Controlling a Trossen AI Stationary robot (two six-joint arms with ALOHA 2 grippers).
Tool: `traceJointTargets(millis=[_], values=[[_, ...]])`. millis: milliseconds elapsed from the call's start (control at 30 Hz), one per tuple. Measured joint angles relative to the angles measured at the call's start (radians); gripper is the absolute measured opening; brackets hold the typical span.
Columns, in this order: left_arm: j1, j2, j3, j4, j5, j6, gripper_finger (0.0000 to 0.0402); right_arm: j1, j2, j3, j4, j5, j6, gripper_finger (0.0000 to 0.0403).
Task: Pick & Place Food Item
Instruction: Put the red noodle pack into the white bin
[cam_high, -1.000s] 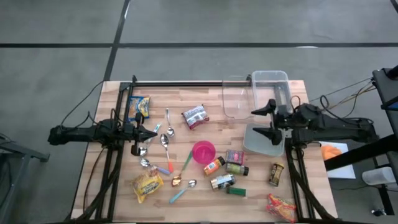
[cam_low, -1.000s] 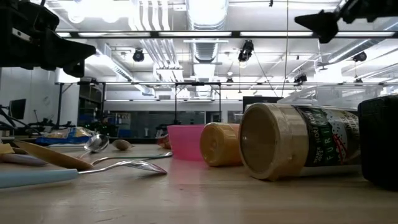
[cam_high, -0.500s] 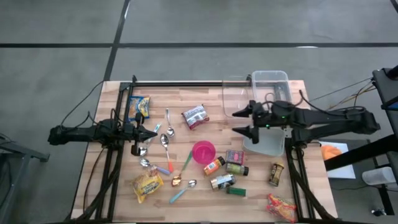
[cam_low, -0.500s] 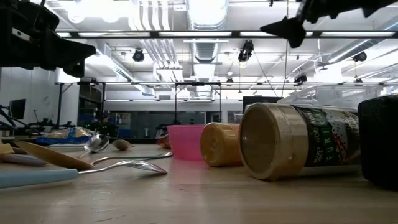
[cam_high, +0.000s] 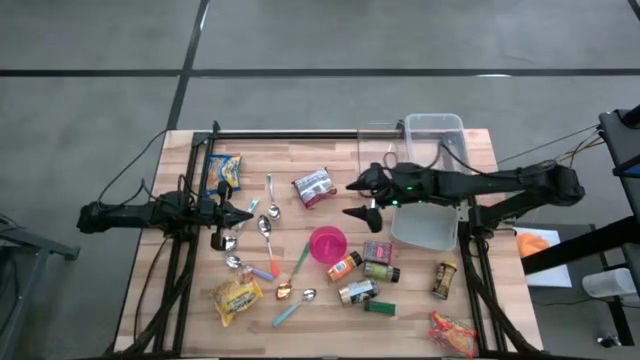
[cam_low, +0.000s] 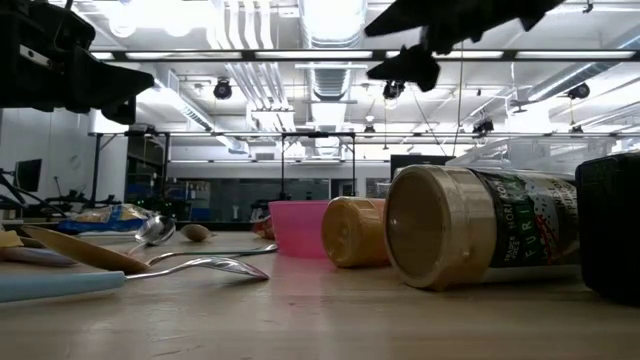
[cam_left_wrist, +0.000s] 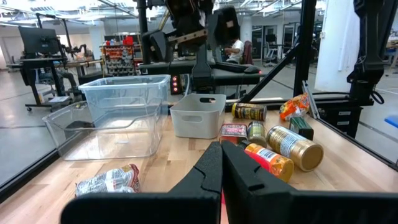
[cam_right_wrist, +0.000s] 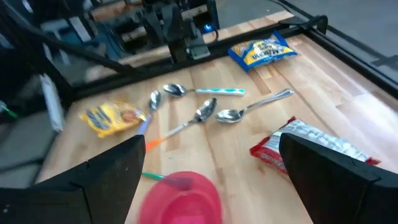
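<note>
Wooden table (cam_high: 330, 165), right hand (cam_high: 356, 198) wide open, empty

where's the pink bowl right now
In the high view the pink bowl sits near the table's middle, just below the red and silver snack packet, with the orange-capped bottle at its lower right.

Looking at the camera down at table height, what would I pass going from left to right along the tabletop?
Spoons → pink cup → yellow-capped bottle lying down → big spice jar on its side → a dark object at the picture's edge.
</note>
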Motion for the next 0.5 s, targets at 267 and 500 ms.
traceJointTargets(millis=[267,500], values=[[0.000,0.000,0.000,0.000,0.000,0.000,0.0000,-0.002,0.174,0.110,-0.003,-0.001,-0.147,0.0366],[0.000,0.000,0.000,0.000,0.000,0.000,0.0000,-0.002,0.290,0.190,-0.012,-0.004,-0.183,0.0366]])
